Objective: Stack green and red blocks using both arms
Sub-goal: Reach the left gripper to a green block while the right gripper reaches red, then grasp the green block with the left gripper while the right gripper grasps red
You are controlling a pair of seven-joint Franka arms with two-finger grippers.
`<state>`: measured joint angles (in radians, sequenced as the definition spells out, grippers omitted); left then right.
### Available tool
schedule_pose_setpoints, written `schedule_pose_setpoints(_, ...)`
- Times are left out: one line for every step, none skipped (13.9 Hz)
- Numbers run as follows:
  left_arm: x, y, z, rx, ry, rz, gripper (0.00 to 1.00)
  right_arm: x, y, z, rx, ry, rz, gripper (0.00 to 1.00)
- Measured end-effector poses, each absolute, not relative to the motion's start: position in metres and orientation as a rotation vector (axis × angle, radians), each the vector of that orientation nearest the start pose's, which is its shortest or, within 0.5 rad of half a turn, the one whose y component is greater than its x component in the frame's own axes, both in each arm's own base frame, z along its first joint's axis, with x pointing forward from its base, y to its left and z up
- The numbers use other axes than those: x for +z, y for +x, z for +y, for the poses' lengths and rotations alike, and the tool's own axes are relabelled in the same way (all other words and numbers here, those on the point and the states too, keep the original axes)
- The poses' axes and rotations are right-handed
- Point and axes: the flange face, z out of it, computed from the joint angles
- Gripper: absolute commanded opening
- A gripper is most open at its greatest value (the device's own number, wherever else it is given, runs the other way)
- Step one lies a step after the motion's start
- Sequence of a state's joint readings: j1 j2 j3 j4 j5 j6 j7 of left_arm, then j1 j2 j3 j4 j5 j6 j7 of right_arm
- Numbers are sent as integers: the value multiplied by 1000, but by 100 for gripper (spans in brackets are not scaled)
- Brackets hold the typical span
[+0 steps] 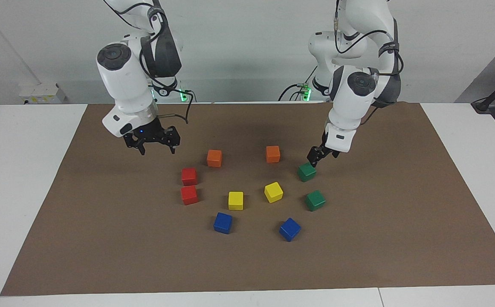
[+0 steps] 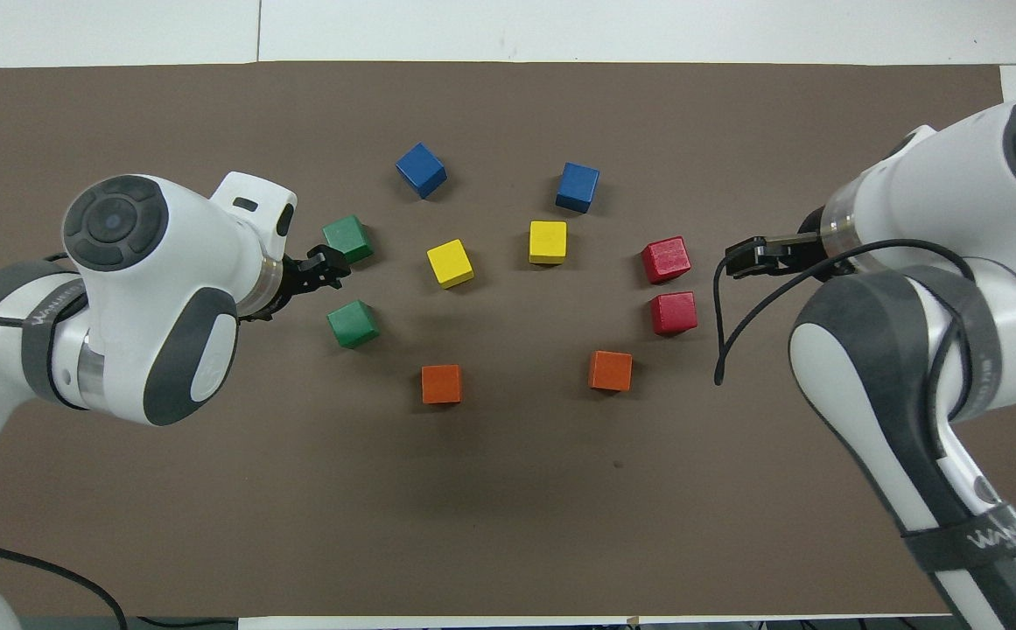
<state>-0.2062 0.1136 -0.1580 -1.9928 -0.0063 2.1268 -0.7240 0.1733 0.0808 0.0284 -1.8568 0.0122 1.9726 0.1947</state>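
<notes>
A brown mat [image 1: 102,238] covers the white table [image 1: 21,170]. The left arm [image 1: 354,91] reaches over the mat, its left gripper [image 1: 316,157] with jaws open, empty, just above and beside the green block [image 1: 306,172] nearer the robots; the second green block [image 1: 315,200] lies farther out. The right arm [image 1: 128,85] holds the right gripper [image 1: 156,147] with jaws spread wide, empty, above bare mat near the two red blocks [image 1: 189,176] [image 1: 189,195], which sit almost touching toward that arm's end. Between the pairs lie two orange cubes [image 1: 214,158] [image 1: 273,154], two yellow cubes [image 1: 235,200] [image 1: 273,192] and two blue cubes [image 1: 223,223] [image 1: 290,229]; nothing is stacked
</notes>
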Motion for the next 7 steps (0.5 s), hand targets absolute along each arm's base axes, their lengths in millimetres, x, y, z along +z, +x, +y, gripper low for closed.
schedule_pose_setpoints(404,543,-207,-8,-3119,-586,100,465,577,126,-48,-3120,-5,100)
schedule_pose_setpoints(402,544,-208,-12,-3119,-598,100,454,577,131,-43,-3121,-11,100)
schedule_pose_setpoints(399,546,-208,-16,-3120,-604,100,443,578,133,-36,-3121,-15,100)
schedule_pose_setpoints(395,547,-209,-21,-3122,-601,100,433,578,133,-31,-3122,-14,100)
schedule_pose_setpoints(389,548,-212,-22,-3123,-590,100,424,578,132,-22,-3124,-12,100)
schedule_pose_setpoints(382,548,-216,-20,-3124,-577,100,416,577,132,-10,-3125,-10,100)
schedule_pose_setpoints(374,547,-219,-19,-3122,-561,100,409,576,131,7,-3127,-7,100)
